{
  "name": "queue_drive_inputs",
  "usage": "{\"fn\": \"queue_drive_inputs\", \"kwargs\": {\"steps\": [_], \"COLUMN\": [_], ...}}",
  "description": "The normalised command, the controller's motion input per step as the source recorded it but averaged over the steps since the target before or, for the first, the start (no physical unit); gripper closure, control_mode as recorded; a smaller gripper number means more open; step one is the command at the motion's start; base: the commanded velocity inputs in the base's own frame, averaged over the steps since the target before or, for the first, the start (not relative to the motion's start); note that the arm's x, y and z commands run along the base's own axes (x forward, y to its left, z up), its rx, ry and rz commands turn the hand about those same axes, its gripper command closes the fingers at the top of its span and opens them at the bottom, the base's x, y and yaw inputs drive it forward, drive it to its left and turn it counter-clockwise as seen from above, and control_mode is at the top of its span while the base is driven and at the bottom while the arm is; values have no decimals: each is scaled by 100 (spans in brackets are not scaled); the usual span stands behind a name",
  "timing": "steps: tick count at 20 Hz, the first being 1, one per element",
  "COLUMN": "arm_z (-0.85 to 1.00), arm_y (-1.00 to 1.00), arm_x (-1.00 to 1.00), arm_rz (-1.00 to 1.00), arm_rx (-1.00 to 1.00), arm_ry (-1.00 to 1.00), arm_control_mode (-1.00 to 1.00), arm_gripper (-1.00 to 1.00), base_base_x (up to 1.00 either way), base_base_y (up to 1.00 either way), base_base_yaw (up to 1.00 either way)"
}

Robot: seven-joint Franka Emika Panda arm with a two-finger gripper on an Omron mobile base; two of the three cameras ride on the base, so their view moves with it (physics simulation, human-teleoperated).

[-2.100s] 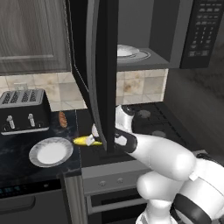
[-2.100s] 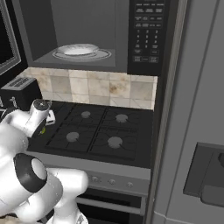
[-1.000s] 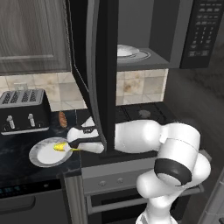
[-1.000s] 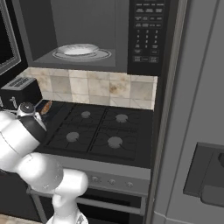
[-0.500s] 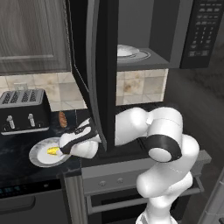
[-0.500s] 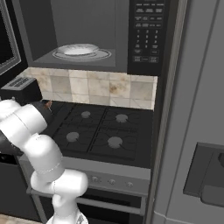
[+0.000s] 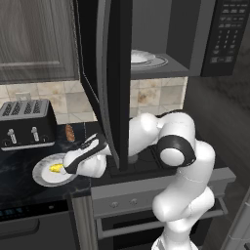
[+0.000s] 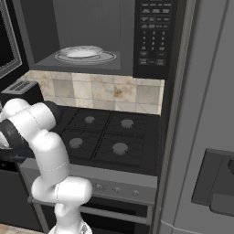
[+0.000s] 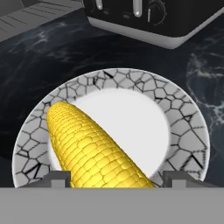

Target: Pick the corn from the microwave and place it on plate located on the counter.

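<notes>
Corn (image 9: 89, 151) lies over the plate (image 9: 181, 131), between the two finger tips (image 9: 54, 178) of the claw (image 9: 113, 179). The tips sit on each side of the cob, right at its thick end. It looks like the claw is clamped on the corn, with the cob's thin end pointing out over the plate's grey cracked rim. You cannot tell if the corn touches the plate or hangs just above it.

From the left base view, the corn (image 7: 57, 168) is a small yellow bit on the plate (image 7: 43, 177), just in front of the claw (image 7: 67, 167). The plate sits on the black counter (image 7: 17, 183), near the toaster (image 7: 26, 124). A small brown lump (image 7: 70, 132) lies on the counter beside the toaster.

The white arm (image 7: 161, 141) bends low and reaches left, passing under the open door (image 7: 113, 73) of the microwave (image 7: 215, 34). Inside the microwave there is a pale dish (image 8: 82, 52). Under it is the stove (image 8: 107, 139) with round burners. From the hand view, the toaster (image 9: 148, 19) stands just behind the plate.
</notes>
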Motion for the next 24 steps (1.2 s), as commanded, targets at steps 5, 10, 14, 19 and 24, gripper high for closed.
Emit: {"fn": "queue_drive_inputs", "kwargs": {"steps": [5, 10, 14, 19, 24], "arm_z": [0, 0, 9, 43, 45], "arm_y": [19, 0, 0, -9, -73], "arm_x": [11, 0, 0, 0, 0], "arm_rz": [0, 0, 0, -1, -6], "arm_rx": [0, 0, 0, 0, 0], "arm_ry": [0, 0, 0, 0, 5], "arm_control_mode": [-100, -100, -100, -100, -100], "arm_gripper": [-100, -100, -100, -100, -100], "base_base_x": [0, 0, 0, 0, 0], "base_base_y": [0, 0, 0, 0, 0], "base_base_yaw": [0, 0, 0, 0, 0]}}
